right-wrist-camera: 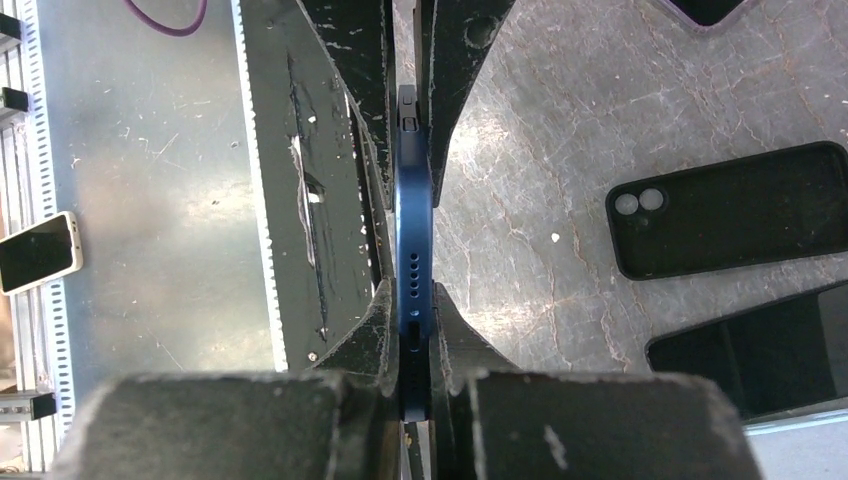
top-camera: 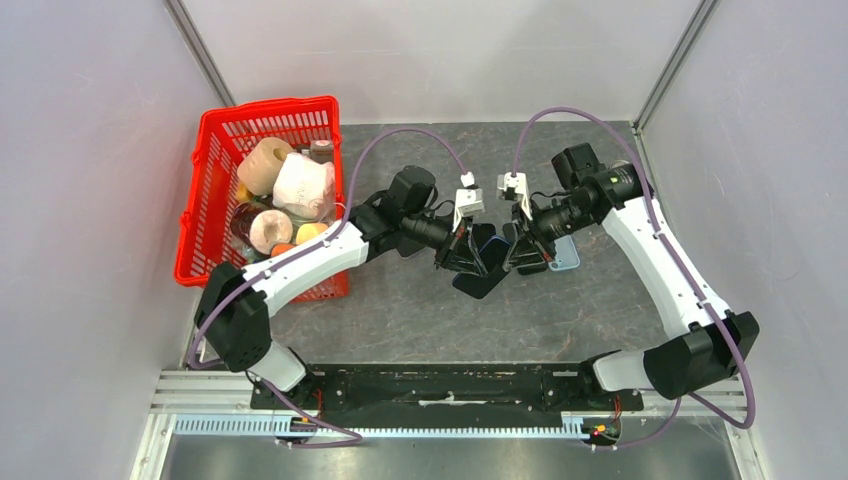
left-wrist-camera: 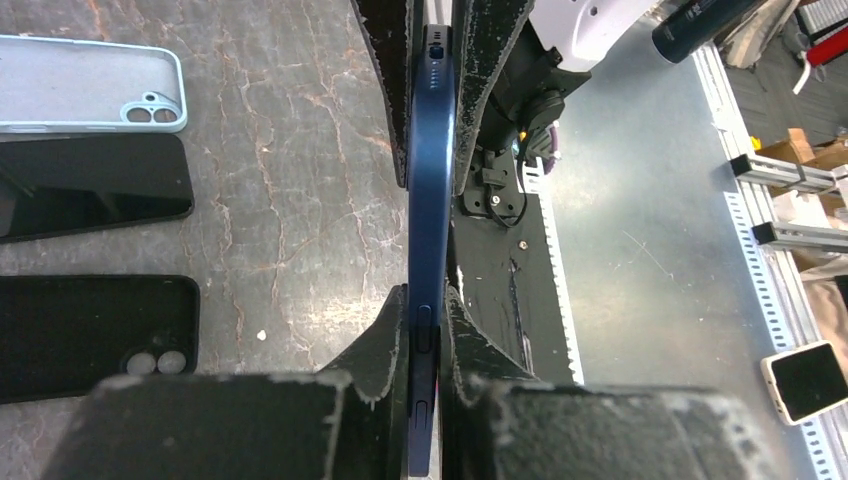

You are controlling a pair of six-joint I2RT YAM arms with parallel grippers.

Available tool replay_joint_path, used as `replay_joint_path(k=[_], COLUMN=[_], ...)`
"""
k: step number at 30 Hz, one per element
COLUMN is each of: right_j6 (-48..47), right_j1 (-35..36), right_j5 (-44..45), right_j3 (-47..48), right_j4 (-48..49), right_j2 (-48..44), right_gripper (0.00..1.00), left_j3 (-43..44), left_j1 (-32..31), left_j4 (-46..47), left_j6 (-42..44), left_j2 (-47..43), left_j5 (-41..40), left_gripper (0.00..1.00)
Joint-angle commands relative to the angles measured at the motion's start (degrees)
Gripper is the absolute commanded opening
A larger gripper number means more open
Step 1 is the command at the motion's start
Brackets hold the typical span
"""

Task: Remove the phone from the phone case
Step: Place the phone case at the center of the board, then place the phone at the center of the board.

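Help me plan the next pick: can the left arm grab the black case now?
Probably not yet: the left gripper is shut on the blue phone, which the right gripper also clamps. The black case lies uncovered.

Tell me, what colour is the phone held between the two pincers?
The phone is dark blue, clearest in the left wrist view.

Red plastic basket (top-camera: 207,215) at left of dark mottled table (top-camera: 420,320). Contents: tan paper roll (top-camera: 264,165), white printed packet (top-camera: 303,187), orange fruit (top-camera: 283,250). Cream-cased phone (left-wrist-camera: 808,380) on metal floor.
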Motion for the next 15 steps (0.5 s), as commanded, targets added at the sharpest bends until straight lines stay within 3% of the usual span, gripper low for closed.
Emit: replay_joint_path(k=[1, 3, 9, 11, 13, 15], right_j6=[0.8, 1.9, 6.2, 8.4, 10.7, 12.6], right_j1=[0.7, 0.6, 0.6, 0.6, 0.6, 0.6], right_j5=[-2.7, -2.1, -0.3, 0.5, 2.1, 4.5], right_j3=[-0.7, -1.5, -2.1, -2.2, -2.1, -2.0], right_j4=[3.9, 5.1, 8.4, 9.9, 11.7, 13.3], right_j2=[-0.8, -1.2, -2.4, -3.1, -3.8, -4.9], right_gripper=[0.01, 0.07, 0.43, 0.63, 0.95, 0.97], left_j3=[3.7, 3.4, 1.1, 0.2, -1.1, -3.0], left_j1=[-0.6, -0.6, -0.3, -0.1, 0.5, 1.6], left_j4=[-0.1, -0.3, 0.3, 1.1, 2.6, 4.9], left_j6=[-2.7, -4.7, -4.4, -5.0, -5.9, -7.6], left_j2=[1.5, 1.4, -0.9, -1.8, -2.9, -4.1], left_j5=[3.0, 2.7, -0.4, -1.2, -2.0, -2.8], left_gripper=[0.02, 0.02, 0.02, 0.02, 0.02, 0.02])
